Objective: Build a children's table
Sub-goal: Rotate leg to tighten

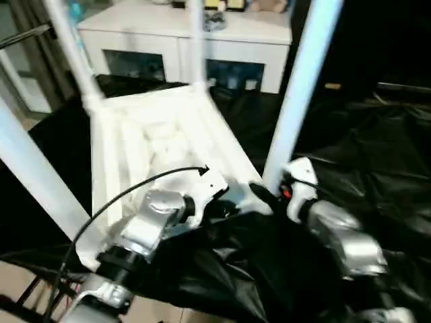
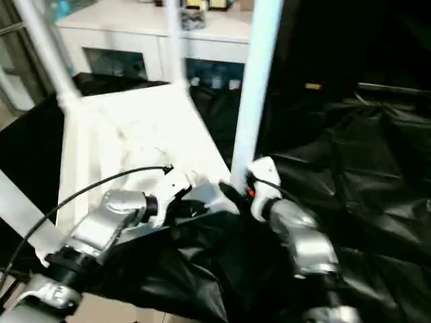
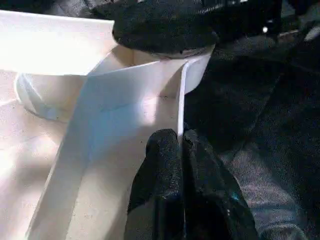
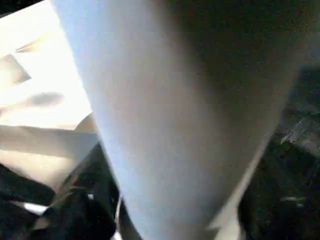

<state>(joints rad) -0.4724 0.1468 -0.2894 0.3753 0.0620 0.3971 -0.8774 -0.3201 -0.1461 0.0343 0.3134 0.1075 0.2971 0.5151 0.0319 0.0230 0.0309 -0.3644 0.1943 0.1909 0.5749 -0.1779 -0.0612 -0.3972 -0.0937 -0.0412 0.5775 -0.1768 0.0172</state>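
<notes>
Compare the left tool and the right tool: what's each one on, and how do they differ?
The left tool is pinched shut on a thin upright rib of the tabletop; the right tool sits at the base of the near-right leg, a fat tube.
The left tool reaches in over the tabletop's near edge; the right tool comes at the corner from the black sheet side.
Both work the same near-right corner of the upturned table.

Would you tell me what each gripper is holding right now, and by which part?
The left gripper pinches a thin rib of the tabletop. Whether the right gripper holds the near leg cannot be told.
</notes>
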